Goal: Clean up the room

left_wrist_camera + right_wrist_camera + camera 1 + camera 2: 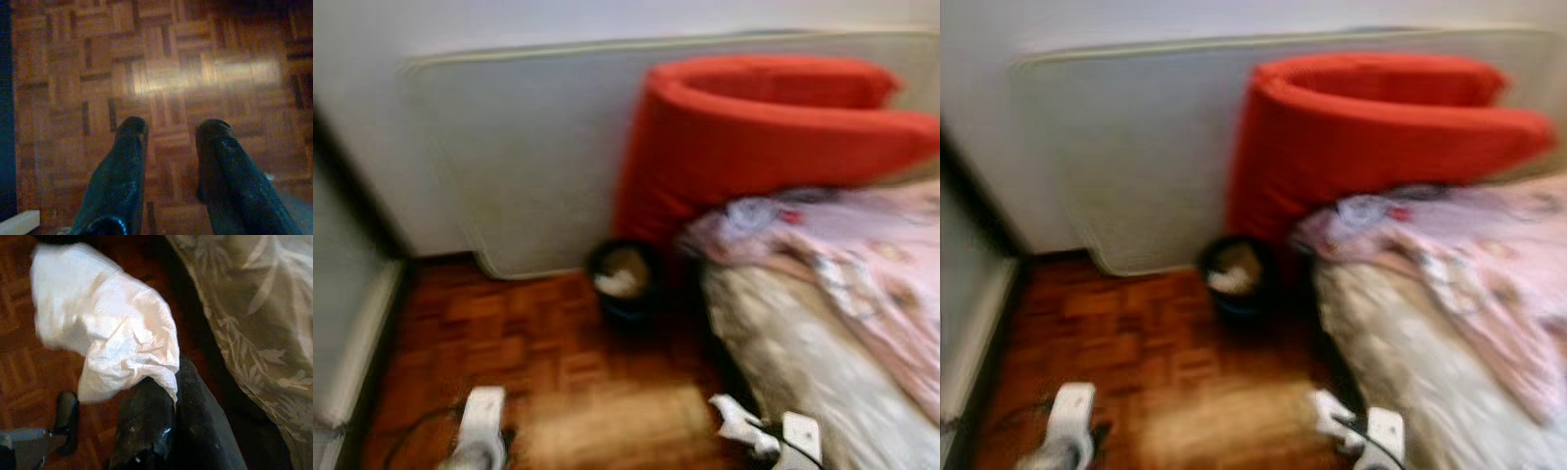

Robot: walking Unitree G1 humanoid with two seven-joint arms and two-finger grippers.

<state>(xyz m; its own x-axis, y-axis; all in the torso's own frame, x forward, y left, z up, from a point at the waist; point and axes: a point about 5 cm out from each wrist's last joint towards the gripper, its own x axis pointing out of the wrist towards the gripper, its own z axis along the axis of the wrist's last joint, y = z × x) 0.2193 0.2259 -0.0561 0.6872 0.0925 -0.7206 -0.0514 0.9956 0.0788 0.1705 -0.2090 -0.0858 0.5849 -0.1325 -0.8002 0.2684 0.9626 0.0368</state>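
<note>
Right gripper (166,396) has jaws clamped on a crumpled white tissue (107,318), held low by the edge of the bed (822,372). The bin (625,279) stands ahead & a bit to the robot's left, against the red cushion (773,137), w/ some paper already inside; right arm is nearer to it. Left gripper (168,147) hangs over the wood floor (161,73), jaws apart, holding nothing.

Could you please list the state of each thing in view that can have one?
Left gripper: fingers open, empty, above the floor.
Right gripper: fingers shut on the crumpled tissue.
Bin: upright, open, holding white waste.
Red mattress: folded, leaning against the wall.
Pink blanket: rumpled on the bed.
</note>
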